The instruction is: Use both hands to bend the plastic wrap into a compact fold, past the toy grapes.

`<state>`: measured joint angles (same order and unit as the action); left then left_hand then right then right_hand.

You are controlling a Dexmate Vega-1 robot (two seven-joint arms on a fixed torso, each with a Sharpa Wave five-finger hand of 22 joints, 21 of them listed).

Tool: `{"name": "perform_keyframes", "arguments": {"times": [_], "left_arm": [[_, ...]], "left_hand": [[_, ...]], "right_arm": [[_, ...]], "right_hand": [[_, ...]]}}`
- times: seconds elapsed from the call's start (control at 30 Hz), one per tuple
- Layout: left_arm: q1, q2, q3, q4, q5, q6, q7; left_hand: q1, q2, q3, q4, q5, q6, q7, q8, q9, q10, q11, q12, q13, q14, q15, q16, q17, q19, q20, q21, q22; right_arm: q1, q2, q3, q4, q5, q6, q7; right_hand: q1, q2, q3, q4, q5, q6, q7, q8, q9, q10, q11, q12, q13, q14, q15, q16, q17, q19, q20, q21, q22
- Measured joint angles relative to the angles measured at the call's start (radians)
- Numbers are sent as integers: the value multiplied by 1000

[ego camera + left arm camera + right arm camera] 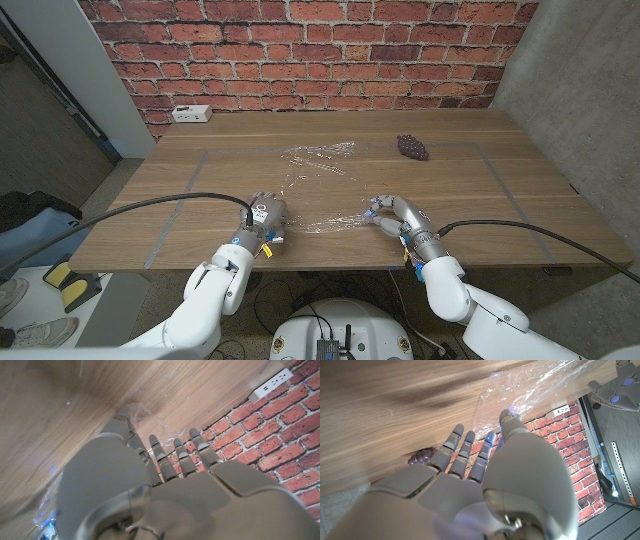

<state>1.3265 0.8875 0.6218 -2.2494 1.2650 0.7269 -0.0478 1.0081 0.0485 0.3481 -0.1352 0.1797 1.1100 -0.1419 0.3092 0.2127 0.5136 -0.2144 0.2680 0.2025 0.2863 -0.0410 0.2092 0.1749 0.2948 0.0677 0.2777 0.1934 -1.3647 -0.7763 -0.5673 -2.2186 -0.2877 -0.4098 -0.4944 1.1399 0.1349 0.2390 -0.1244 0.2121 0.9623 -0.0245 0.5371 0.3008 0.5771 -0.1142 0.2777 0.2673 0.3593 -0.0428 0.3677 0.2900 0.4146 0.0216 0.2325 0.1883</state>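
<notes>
A clear sheet of plastic wrap (325, 185) lies crumpled and spread on the wooden table (200, 190), in the middle. The dark purple toy grapes (412, 147) sit beyond it, to the right. My left hand (265, 218) stands at the wrap's near left corner, fingers extended and apart. Its thumb tip meets the wrap's edge (141, 410) in the left wrist view. My right hand (392, 213) is at the near right corner, fingers (470, 442) stretched out. Its thumb tip touches the wrap (535, 387). The grapes (422, 456) show past those fingers. Neither hand grips anything.
A white power strip (190, 114) lies at the table's far left edge by the brick wall (320, 40). Grey tape lines (175, 205) mark a rectangle on the tabletop. Black cables run from both wrists off the table's sides.
</notes>
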Motion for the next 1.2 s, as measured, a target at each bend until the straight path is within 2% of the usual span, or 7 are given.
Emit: {"name": "perform_keyframes", "arguments": {"times": [0.1,0.43,0.57,0.6,0.9,0.97,1.2], "left_arm": [[18,-12,-21,8,-13,-9,53],[61,-14,-75,-24,-81,-21,117],[86,-7,-107,-55,-95,-22,124],[93,-4,-115,-64,-137,-30,143],[146,14,-168,-126,-200,-40,184],[153,16,-175,-133,-208,-42,191],[196,27,-218,-174,-253,-60,226]], "left_hand": [[-8,8,-3,3,0,-7,3,-6,7,-4,4,-3,0,0,0,0,-1,0,0,0,0],[-4,14,-14,-8,0,7,4,2,8,7,7,-6,0,0,0,-6,-3,0,0,0,0],[1,18,-15,-10,0,7,4,3,8,7,7,-9,0,0,0,-10,-3,0,0,0,0],[4,21,-18,-12,0,7,4,3,8,7,7,-9,0,0,0,-10,-3,0,0,0,0],[18,12,-18,-21,0,12,-1,3,8,7,7,-13,0,0,0,-15,-3,-4,-4,0,0],[19,13,-18,-21,0,12,-1,3,8,13,13,-13,0,0,0,-16,-3,-6,-6,0,0],[27,10,-21,-24,0,16,2,2,8,18,7,-14,0,0,0,-15,-3,-6,-6,-4,0]], "right_arm": [[-1,5,3,0,0,-6,-4],[-29,24,26,-5,2,-13,-62],[-36,29,33,-6,2,7,-110],[-58,40,50,-6,2,10,-118],[-100,56,83,-10,-24,52,-200],[-106,58,88,-11,-27,57,-207],[-141,70,114,-17,-55,88,-255]], "right_hand": [[4,4,-4,-4,0,-5,5,0,1,0,0,0,0,0,0,0,-2,0,0,0,0],[4,4,0,-8,0,-5,5,4,8,0,0,0,5,0,0,-6,-7,0,0,4,0],[4,4,0,-8,0,-5,5,4,8,0,0,0,5,0,0,-6,-11,0,0,4,0],[4,4,0,-8,0,-5,5,4,8,0,0,0,5,0,0,-6,-12,0,0,4,0],[4,4,-1,-9,0,-5,5,11,13,0,0,-4,5,0,0,-14,-12,0,0,4,0],[4,4,2,-12,0,-5,5,11,13,0,0,-4,5,0,0,-14,-12,0,0,4,0],[4,4,5,-9,7,-5,5,11,13,0,0,-4,5,0,0,-17,-16,0,0,4,0]]}}
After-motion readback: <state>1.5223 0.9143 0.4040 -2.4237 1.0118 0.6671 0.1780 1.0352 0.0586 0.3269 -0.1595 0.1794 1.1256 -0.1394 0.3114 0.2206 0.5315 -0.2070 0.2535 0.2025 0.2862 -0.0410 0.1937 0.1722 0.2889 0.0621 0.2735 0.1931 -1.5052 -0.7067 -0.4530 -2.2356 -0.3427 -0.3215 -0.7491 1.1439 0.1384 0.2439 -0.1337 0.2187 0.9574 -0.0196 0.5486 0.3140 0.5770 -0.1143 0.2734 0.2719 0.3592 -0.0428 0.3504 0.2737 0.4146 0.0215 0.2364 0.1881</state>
